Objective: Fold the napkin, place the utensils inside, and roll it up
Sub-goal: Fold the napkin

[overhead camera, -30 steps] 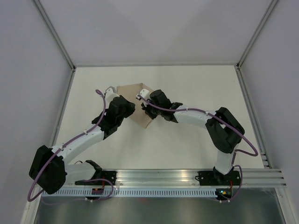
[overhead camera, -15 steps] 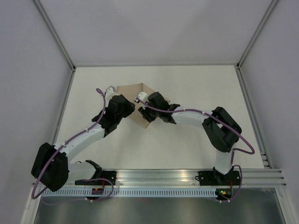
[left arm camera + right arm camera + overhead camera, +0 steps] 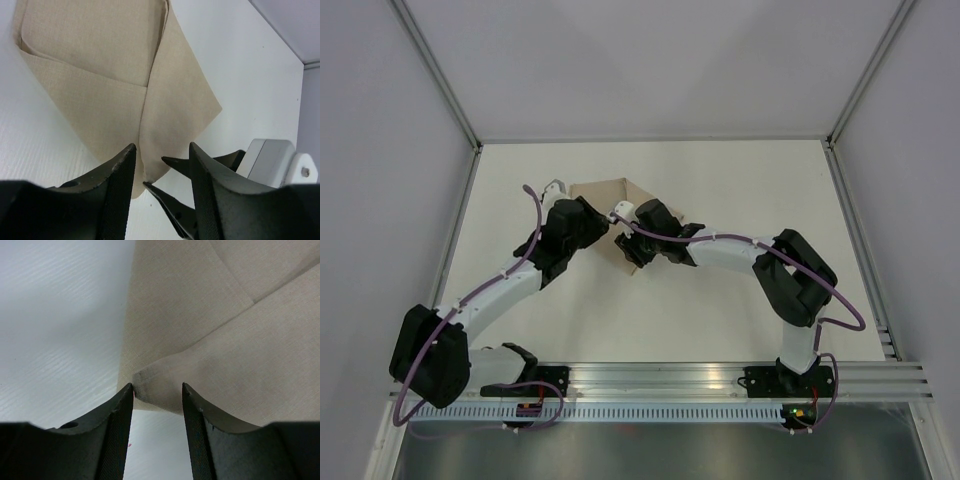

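The tan napkin (image 3: 605,194) lies folded on the white table, its flaps overlapping into a point toward the near side. In the left wrist view the napkin (image 3: 100,50) fills the upper half. My left gripper (image 3: 160,150) is open just short of the napkin's lower tip, and the right gripper's dark fingertips (image 3: 172,162) show between its fingers. In the right wrist view my right gripper (image 3: 157,387) is open, with a rounded napkin (image 3: 200,300) corner lying between its fingers. From above, the left gripper (image 3: 606,233) and right gripper (image 3: 628,254) meet at the napkin's near edge. No utensils are visible.
The white table (image 3: 740,190) is fenced by metal frame posts and grey walls on three sides. The two arms arch inward from their bases on the rail (image 3: 660,380) at the near edge. The right wrist's white camera block (image 3: 270,160) sits close to my left fingers.
The right gripper has barely moved, still at the napkin's near corner. The left gripper has shifted slightly away from the bases. The napkin has hardly moved.
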